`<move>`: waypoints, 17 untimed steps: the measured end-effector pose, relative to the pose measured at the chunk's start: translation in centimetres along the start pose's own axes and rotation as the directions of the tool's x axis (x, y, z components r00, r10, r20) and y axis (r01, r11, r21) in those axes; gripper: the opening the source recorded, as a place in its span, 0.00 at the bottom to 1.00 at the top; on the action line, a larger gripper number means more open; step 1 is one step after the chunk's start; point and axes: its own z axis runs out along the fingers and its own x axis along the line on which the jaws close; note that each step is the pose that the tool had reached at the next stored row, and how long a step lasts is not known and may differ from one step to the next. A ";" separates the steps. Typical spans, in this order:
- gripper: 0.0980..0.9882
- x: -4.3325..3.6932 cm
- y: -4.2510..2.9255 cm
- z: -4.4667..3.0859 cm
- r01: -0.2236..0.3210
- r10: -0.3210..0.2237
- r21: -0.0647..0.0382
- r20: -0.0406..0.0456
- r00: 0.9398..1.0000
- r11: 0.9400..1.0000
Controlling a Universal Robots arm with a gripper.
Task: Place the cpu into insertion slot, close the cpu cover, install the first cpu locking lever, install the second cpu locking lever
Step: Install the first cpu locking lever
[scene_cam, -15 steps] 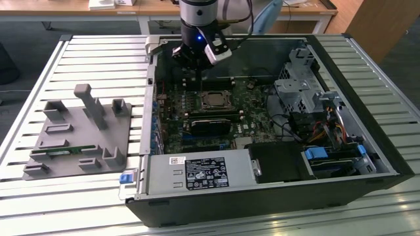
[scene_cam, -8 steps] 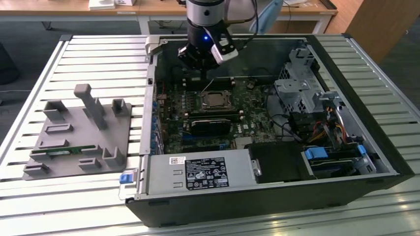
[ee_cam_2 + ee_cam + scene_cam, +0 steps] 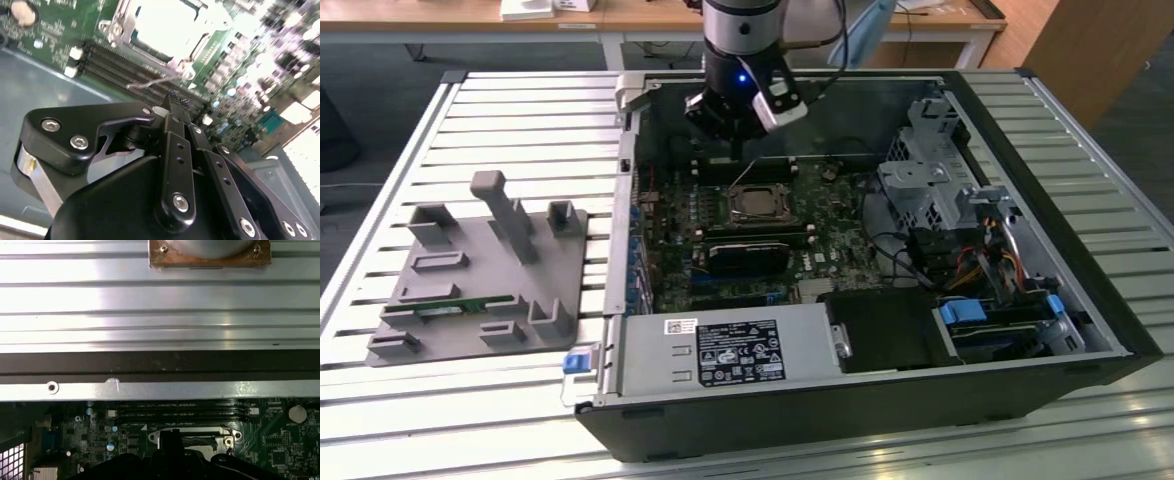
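The arm reaches down into the open computer case, which lies on its side on a slatted metal desk. Its gripper hangs over the far edge of the motherboard, just beyond the socket and above it, not touching the board. In the second wrist view the gripper has its black fingers pressed together with nothing between them.

The cpu sits in the socket near the middle of the board, its dull grey top showing through the open middle of the cpu cover, which lies flat around it. In the second wrist view the cpu glares bright, the cover frames it, and a thin wire lever sticks out beside the socket, near the memory slots.

On the desk at the exterior view's left stands a grey fixture with upright posts.
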 end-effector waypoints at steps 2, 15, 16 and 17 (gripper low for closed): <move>0.01 -0.01 -0.04 0.10 0.000 0.000 -0.008 0.000 1.000 1.000; 0.01 -1.55 -0.08 1.04 0.000 0.000 -0.007 0.000 1.000 1.000; 0.01 -1.64 -0.09 1.15 0.000 0.000 -0.006 0.000 1.000 1.000; 0.01 -1.72 -0.09 1.27 0.000 0.000 -0.006 0.000 1.000 1.000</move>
